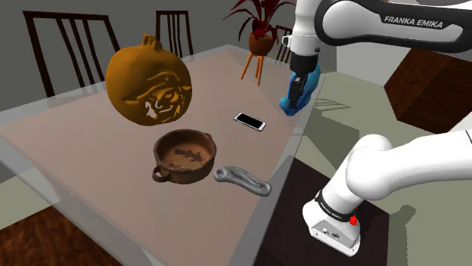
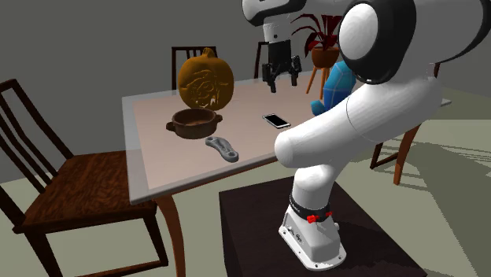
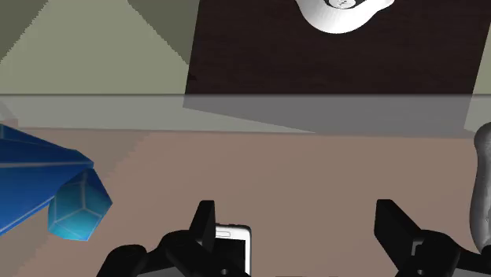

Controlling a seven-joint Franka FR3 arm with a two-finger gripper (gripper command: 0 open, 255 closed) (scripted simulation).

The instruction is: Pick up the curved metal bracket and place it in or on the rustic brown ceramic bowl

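Observation:
The grey curved metal bracket [image 1: 242, 180] [image 2: 223, 147] lies flat on the table near its front edge, just beside the brown two-handled bowl [image 1: 185, 155] [image 2: 195, 123]. The bowl stands upright with nothing in it. My gripper [image 1: 297, 89] [image 2: 281, 75] [image 3: 299, 224] hangs open well above the table, roughly over the white phone [image 3: 232, 244], away from the bracket and the bowl. Nothing is between its fingers. In the wrist view one end of the bracket [image 3: 481, 189] shows beyond the fingers at the side.
A large carved orange pumpkin [image 1: 147, 83] [image 2: 205, 81] stands behind the bowl. The phone [image 1: 249, 121] [image 2: 276, 120] lies mid-table, and a blue faceted object [image 1: 302, 98] [image 2: 338, 86] [image 3: 47, 189] sits close to the gripper. Chairs [image 2: 63, 173] and a potted plant [image 1: 261, 30] surround the table [image 1: 76, 143].

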